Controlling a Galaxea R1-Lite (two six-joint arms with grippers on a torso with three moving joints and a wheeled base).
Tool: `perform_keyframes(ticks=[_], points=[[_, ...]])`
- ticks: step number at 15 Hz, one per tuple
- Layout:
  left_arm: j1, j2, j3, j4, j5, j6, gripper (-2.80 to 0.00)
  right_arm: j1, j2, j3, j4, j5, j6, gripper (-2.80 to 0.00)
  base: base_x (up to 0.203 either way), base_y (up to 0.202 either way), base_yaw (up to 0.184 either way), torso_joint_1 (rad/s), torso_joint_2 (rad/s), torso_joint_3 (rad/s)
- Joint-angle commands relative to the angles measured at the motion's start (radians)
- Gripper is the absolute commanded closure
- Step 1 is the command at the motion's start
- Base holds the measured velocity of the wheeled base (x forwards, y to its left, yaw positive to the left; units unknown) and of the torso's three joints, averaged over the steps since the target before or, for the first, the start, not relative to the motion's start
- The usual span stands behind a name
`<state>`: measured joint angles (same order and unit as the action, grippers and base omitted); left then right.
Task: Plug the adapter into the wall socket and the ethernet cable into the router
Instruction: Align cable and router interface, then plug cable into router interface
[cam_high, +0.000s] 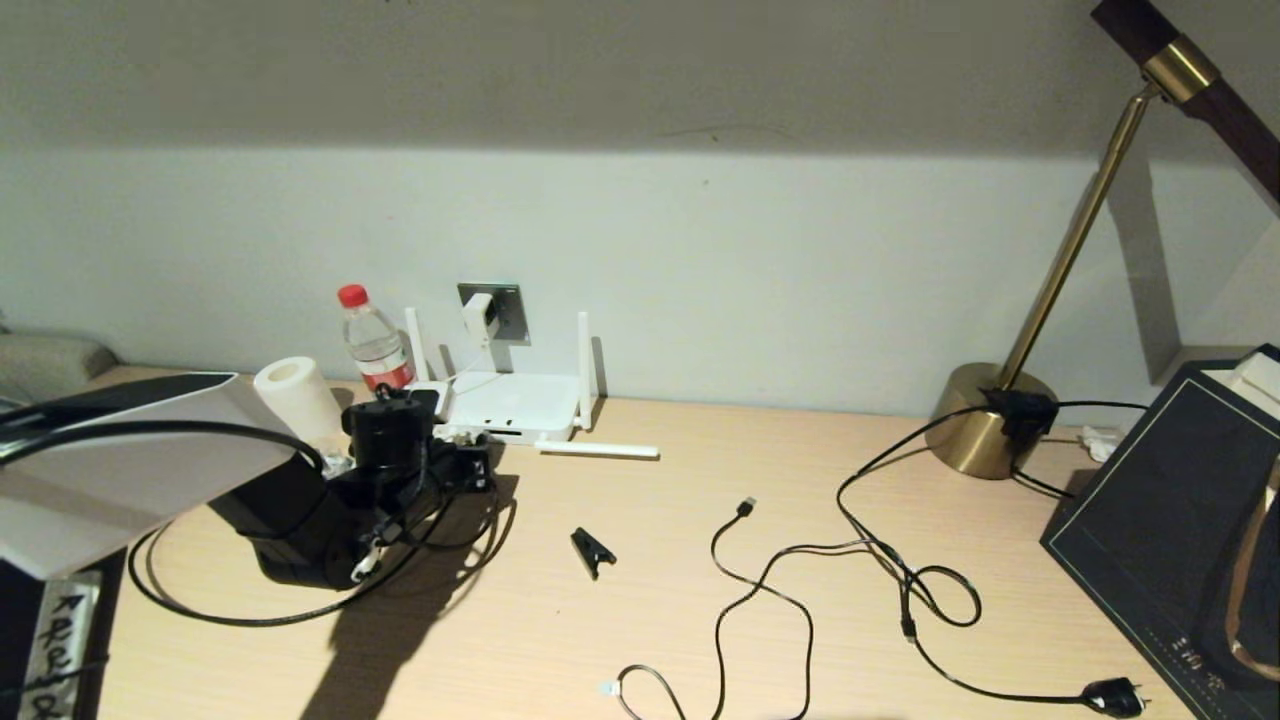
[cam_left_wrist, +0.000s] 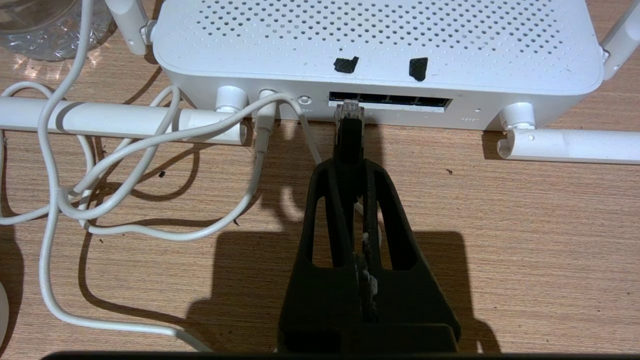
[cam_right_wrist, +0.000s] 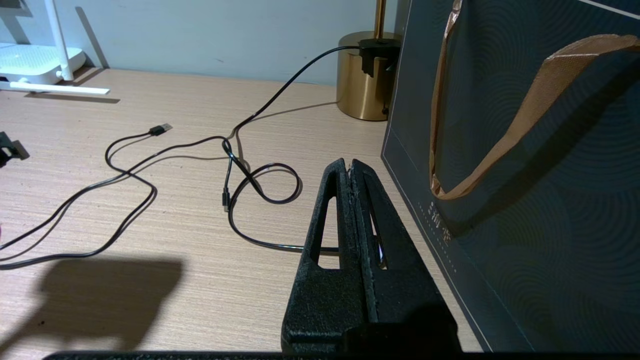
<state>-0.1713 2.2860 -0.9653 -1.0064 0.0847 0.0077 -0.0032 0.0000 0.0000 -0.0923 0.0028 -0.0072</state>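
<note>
I'm seeing a red-capped water bottle standing beside a paper roll, a brass lamp sitting by a dark gift bag (brown handles), and a thin USB cable lying looped on the wooden desk.

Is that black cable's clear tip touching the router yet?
Touching: in the left wrist view the ethernet cable tip meets the router port slot, no gap.

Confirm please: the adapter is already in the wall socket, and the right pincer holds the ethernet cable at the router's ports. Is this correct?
Wrong arm. The left pincer holds the ethernet cable, its clear connector at the router's port row, as the left wrist view shows. The right pincer is shut on nothing, near the dark bag. The adapter does sit in the wall socket.
</note>
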Motion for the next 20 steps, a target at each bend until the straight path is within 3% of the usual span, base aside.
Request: perform_keyframes(ticks=[1, 20], points=[[0.003, 0.003, -0.004, -0.006, 0.001, 0.0, 0.0, 0.0, 0.002, 0.035, -0.001, 0.0, 0.0, 0.0, 0.0, 0.0, 0.0, 0.0, 0.0, 0.0], [0.004, 0.036, -0.049, -0.005, 0.001, -0.001, 0.0, 0.0, 0.002, 0.035, -0.001, 0.0, 0.0, 0.0, 0.0, 0.0, 0.0, 0.0, 0.0, 0.0]])
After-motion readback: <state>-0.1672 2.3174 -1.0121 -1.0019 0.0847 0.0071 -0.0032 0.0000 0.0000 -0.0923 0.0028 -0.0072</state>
